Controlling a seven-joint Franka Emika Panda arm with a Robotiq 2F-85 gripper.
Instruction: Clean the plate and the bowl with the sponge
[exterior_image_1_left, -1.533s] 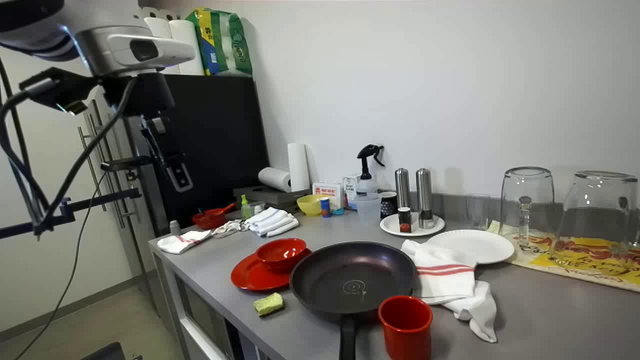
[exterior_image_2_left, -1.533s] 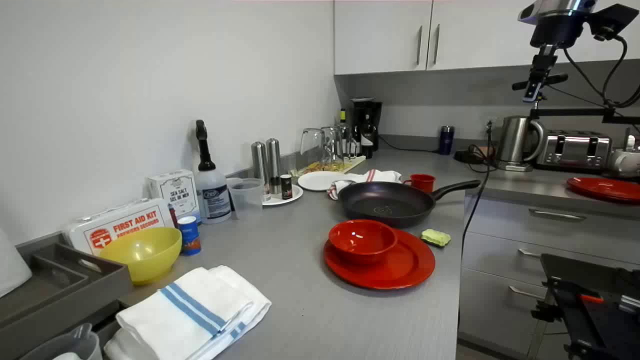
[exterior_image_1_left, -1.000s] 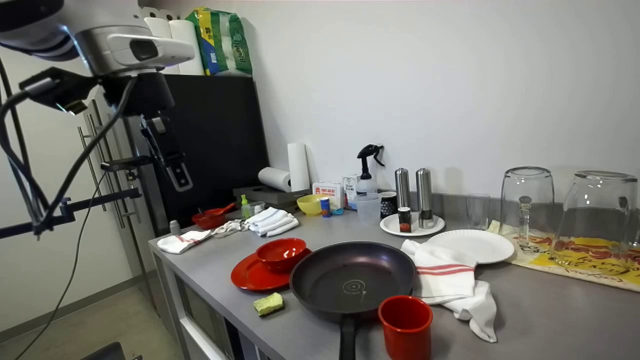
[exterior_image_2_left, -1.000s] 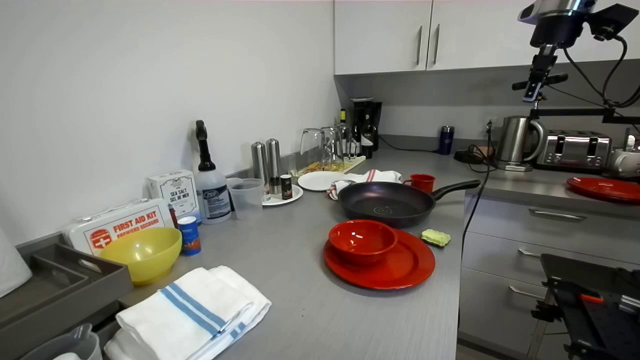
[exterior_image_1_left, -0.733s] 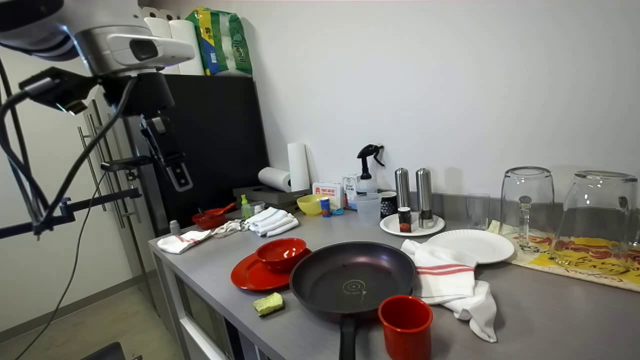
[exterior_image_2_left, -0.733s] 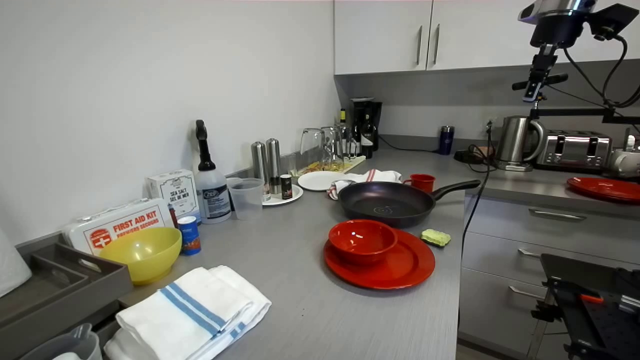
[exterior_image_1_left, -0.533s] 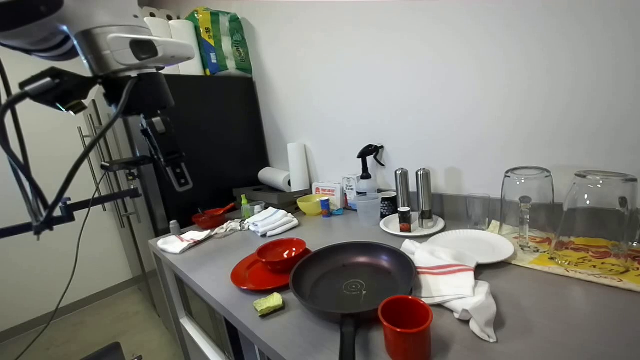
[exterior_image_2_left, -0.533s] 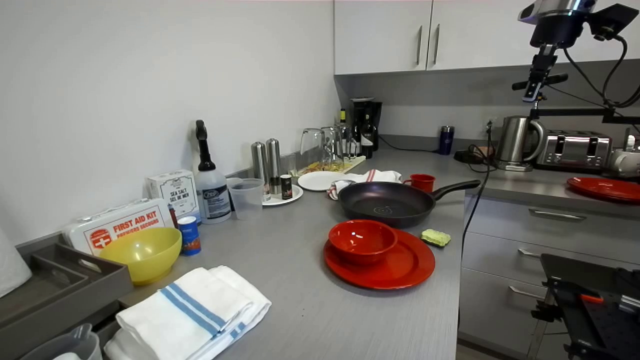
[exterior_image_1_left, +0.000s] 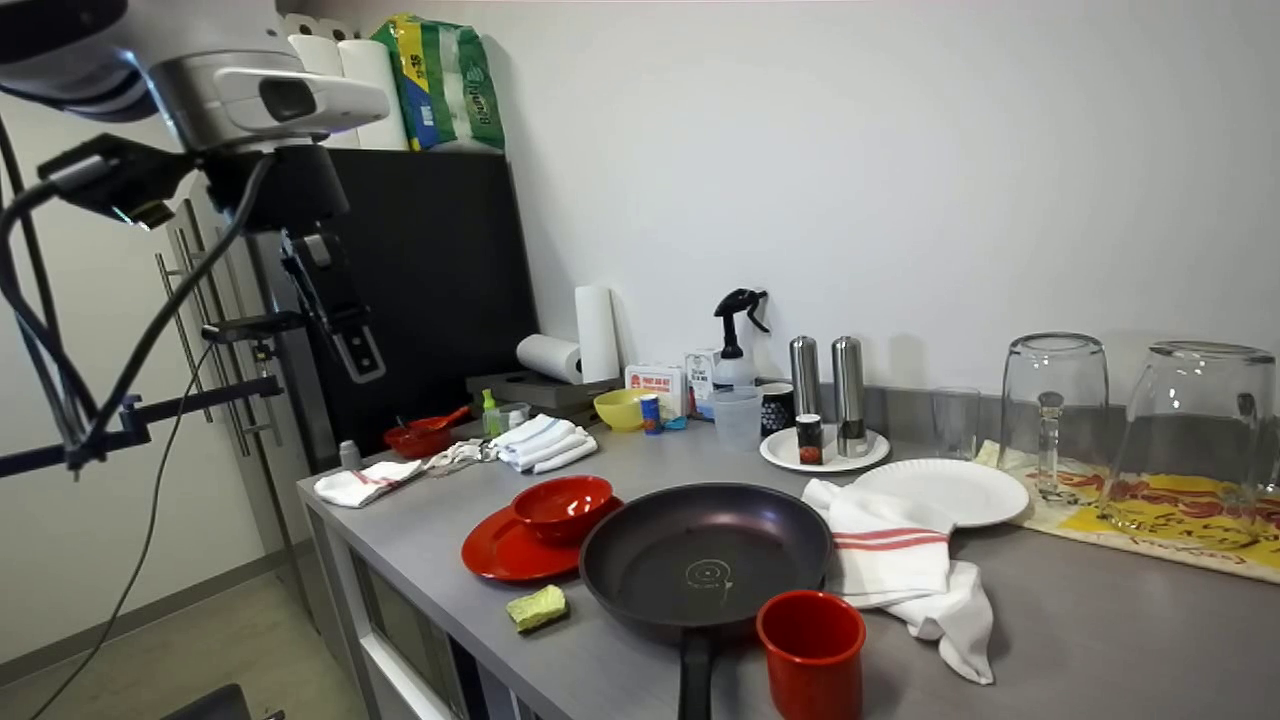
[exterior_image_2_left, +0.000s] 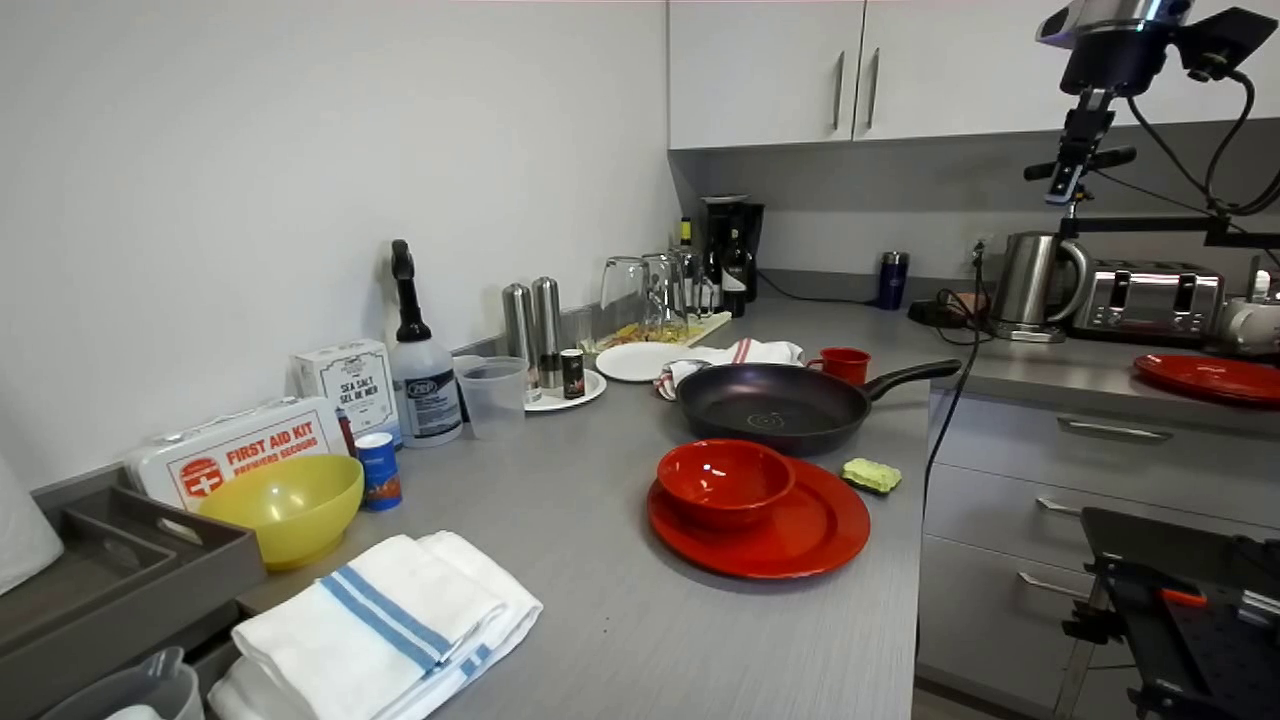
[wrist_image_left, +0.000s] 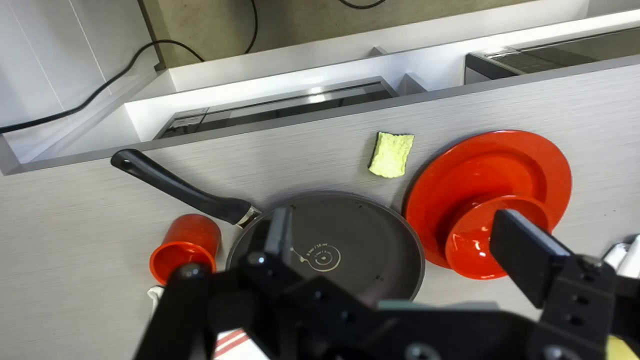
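Observation:
The yellow-green sponge (wrist_image_left: 391, 155) lies on the counter near its front edge, dark side down, between the frying pan and the plate. Glossy and red, the plate (exterior_image_2_left: 820, 535) rests flat on the counter, and a red bowl (exterior_image_2_left: 725, 490) sits upright on it toward the wall side; both exterior views show this. High above the counter, off its front edge, hangs my gripper (exterior_image_1_left: 360, 362). In the wrist view its fingers (wrist_image_left: 525, 250) stand wide apart with nothing held between them; the pan and part of the bowl appear far below.
A black frying pan (exterior_image_1_left: 705, 560) adjoins the plate, its handle pointing away from it. Beside the handle stands a red cup (exterior_image_1_left: 812, 655). A white cloth (exterior_image_1_left: 895, 550), folded towels (exterior_image_2_left: 380, 620), a yellow bowl (exterior_image_2_left: 290, 510) and a spray bottle (exterior_image_2_left: 428, 385) are also on the counter.

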